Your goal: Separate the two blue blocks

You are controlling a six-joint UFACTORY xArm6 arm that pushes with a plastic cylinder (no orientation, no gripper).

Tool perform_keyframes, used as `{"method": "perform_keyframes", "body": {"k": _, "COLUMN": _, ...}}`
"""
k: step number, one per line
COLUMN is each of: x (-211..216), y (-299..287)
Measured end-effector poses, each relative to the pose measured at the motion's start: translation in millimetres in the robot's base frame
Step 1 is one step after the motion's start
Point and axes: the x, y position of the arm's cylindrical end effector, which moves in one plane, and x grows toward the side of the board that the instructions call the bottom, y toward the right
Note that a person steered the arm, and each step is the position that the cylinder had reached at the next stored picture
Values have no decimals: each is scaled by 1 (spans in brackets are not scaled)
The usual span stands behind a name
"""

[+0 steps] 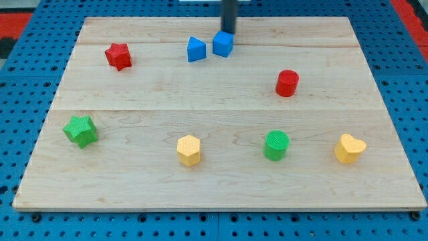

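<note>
Just behind the blue cube, toward the view's top, my tip sits at the cube's far edge, touching it or nearly so; I cannot tell which from here. My tip is a bare rod with nothing to open or close, and it holds nothing. The second blue block, a wedge-like shape, lies just beside the cube on the view's left of my tip, the two almost touching.

So the separation is barely begun, by my reading: the pair are close neighbours, and the whole job of driving them apart is left.

Farther off from my tip, the red star is well to the view's left, the red cylinder below and to the right. Along the board's near side, well away from my tip, sit the green star, yellow hexagon, green cylinder and yellow heart.
</note>
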Motion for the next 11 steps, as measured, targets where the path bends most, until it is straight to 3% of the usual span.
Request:
{"method": "perform_keyframes", "body": {"k": 1, "x": -8, "y": -26}}
{"method": "perform_keyframes", "body": {"k": 2, "x": 27, "y": 27}}
{"method": "perform_keyframes", "body": {"k": 3, "x": 39, "y": 12}}
{"method": "perform_keyframes", "body": {"k": 4, "x": -6, "y": 10}}
{"method": "perform_keyframes", "body": {"k": 5, "x": 27, "y": -38}}
{"method": "perform_keyframes", "body": {"k": 6, "x": 76, "y": -38}}
{"method": "perform_keyframes", "body": {"k": 7, "x": 106, "y": 8}}
{"method": "perform_keyframes", "body": {"k": 8, "x": 147, "y": 15}}
{"method": "perform_keyframes", "body": {"k": 10, "x": 112, "y": 6}}
{"method": "perform_keyframes", "body": {"k": 11, "x": 101, "y": 86}}
